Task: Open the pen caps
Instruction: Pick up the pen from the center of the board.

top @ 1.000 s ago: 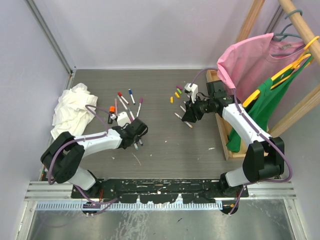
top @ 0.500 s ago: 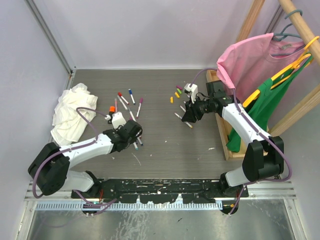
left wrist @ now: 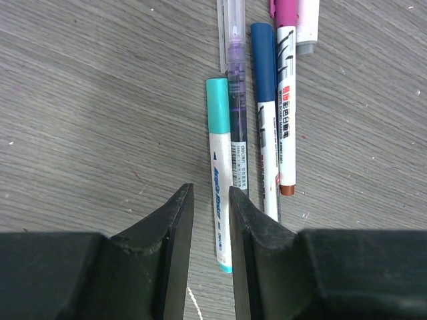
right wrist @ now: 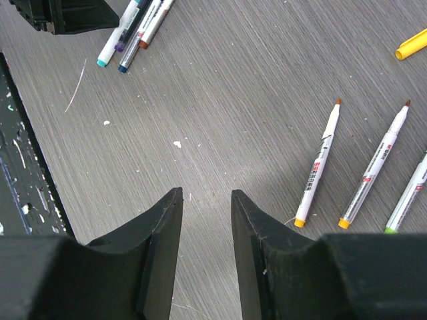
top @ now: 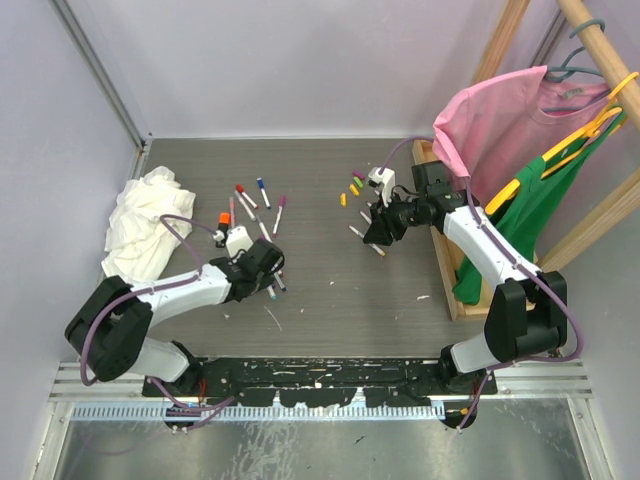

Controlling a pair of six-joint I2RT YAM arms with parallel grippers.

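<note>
In the left wrist view my left gripper (left wrist: pixel 205 190) hangs low over a row of capped pens, its jaws a narrow gap apart and gripping nothing. A teal pen cap (left wrist: pixel 217 100) tops a white barrel that lies on the table along the inner edge of the right finger. Beside it lie a purple pen (left wrist: pixel 236 100), a dark blue cap (left wrist: pixel 262 60) and a magenta cap (left wrist: pixel 285 12). My right gripper (right wrist: pixel 205 193) is open and empty above bare table. Two uncapped pens (right wrist: pixel 317 167) lie to its right, and a loose yellow cap (right wrist: pixel 410 45) beyond them.
A white rag (top: pixel 145 230) lies at the left. More capped pens (top: pixel 263 192) lie behind the left gripper (top: pixel 268 272). Loose caps (top: pixel 355 185) sit behind the right gripper (top: pixel 375 232). A wooden rack with pink and green shirts (top: pixel 520 190) stands on the right.
My left gripper has shifted a little towards the near edge and its jaws have parted slightly. The right arm has not moved.
</note>
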